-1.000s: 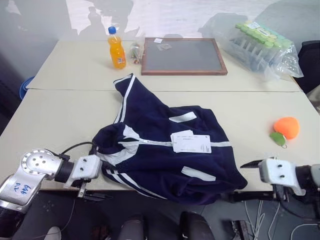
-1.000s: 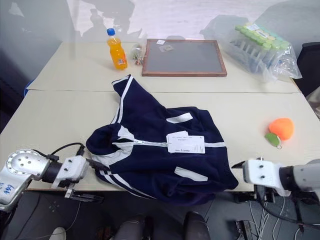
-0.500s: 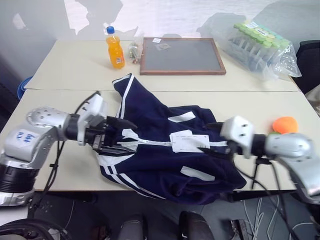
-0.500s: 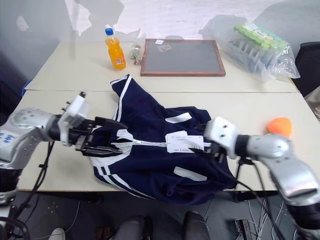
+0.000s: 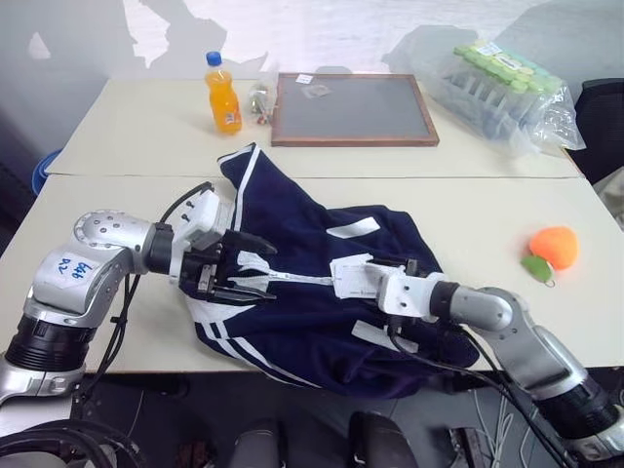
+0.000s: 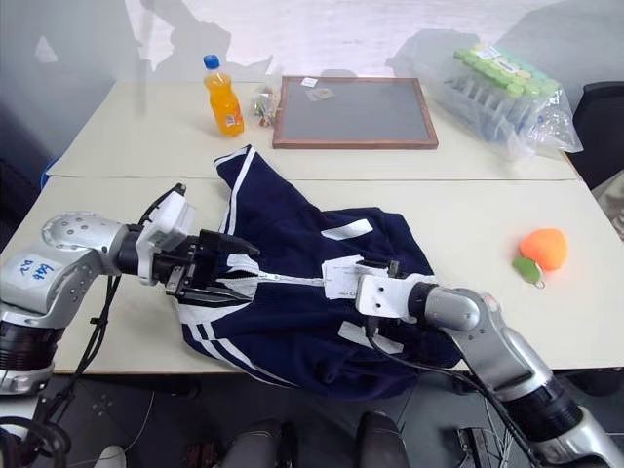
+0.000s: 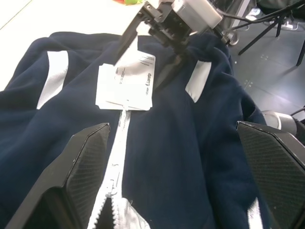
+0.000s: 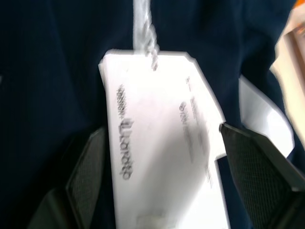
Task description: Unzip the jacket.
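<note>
While lying crumpled and zipped on the beige table (image 5: pixel 487 210), dark navy fleece jacket (image 5: pixel 312 302) flanked by 2 spread, empty grippers, left gripper (image 5: pixel 244 268) at collar, right gripper (image 5: pixel 366 278) over white paper tag (image 5: pixel 351 278), risks snagging tag instead of zipper pull.

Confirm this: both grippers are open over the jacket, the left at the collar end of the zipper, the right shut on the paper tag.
Not quite. The right gripper is open, its fingers standing apart above the tag, as the left wrist view shows. The left gripper is open at the jacket's collar end.
</note>
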Tool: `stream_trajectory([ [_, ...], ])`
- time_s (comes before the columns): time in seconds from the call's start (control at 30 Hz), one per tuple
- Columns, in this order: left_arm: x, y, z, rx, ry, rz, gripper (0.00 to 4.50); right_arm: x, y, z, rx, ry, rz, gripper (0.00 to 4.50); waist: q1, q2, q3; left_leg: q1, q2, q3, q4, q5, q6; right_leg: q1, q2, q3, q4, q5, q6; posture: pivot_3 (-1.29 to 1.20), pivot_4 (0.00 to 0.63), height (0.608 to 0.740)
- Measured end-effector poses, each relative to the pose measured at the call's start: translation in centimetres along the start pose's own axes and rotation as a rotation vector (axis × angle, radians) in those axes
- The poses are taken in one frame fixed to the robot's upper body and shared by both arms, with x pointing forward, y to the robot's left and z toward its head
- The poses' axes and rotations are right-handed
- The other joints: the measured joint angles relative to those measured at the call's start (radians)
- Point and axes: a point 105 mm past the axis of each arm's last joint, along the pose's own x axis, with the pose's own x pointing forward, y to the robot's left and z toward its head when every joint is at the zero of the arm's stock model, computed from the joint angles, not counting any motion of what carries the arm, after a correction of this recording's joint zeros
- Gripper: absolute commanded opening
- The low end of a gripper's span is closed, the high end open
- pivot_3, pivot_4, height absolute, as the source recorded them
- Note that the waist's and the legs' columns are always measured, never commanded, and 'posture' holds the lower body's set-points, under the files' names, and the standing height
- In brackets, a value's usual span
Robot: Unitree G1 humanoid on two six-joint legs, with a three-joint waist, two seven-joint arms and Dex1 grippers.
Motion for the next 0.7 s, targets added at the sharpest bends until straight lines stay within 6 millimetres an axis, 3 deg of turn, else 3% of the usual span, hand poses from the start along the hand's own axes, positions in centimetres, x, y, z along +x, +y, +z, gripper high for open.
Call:
stream_trajectory([
  [0.1, 0.0, 0.0, 0.0, 0.006, 0.003, 0.003, 4.5, 0.8, -0.7, -0.4, -0.031, 0.009, -0.062, 3.23, 0.0, 0.0, 0.0, 0.0, 0.0, 0.0, 0.0, 0.0, 0.0, 0.0, 0.0, 0.0, 0.0, 0.0, 0.0, 0.0, 0.15, 0.74],
  [0.27, 0.0, 0.1, -0.1, 0.011, 0.01, 0.008, 4.5, 1.2, -0.6, -0.8, -0.111, 0.009, -0.093, 1.6, 0.002, 0.0, 0.0, 0.0, 0.0, 0.0, 0.001, 0.0, 0.0, 0.0, 0.0, 0.0, 0.0, 0.0, 0.0, 0.0, 0.15, 0.74],
  [0.5, 0.1, 0.2, -0.1, 0.024, 0.012, 0.012, 4.5, 1.2, -0.3, 0.8, -0.026, -0.064, -0.058, 1.6, 0.0, 0.0, 0.0, 0.0, 0.0, -0.001, 0.001, 0.0, 0.0, 0.0, 0.0, 0.0, 0.0, 0.0, 0.0, 0.0, 0.15, 0.74],
  [0.6, 0.1, 0.2, -0.1, 0.033, 0.014, 0.013, 4.5, 0.5, 0.8, 0.8, 0.013, -0.06, 0.025, 2.22, 0.004, 0.0, 0.0, 0.0, 0.0, -0.001, 0.001, 0.0, 0.0, 0.001, 0.0, 0.0, 0.0, 0.0, 0.0, 0.0, 0.15, 0.74],
  [0.7, 0.1, 0.2, -0.2, 0.031, 0.013, 0.013, 4.5, -0.5, 1.5, 0.2, 0.037, -0.038, 0.072, 3.14, 0.005, 0.0, 0.0, 0.0, 0.0, -0.001, 0.001, 0.0, 0.001, 0.002, 0.0, 0.0, 0.0, 0.0, 0.0, 0.0, 0.15, 0.74],
])
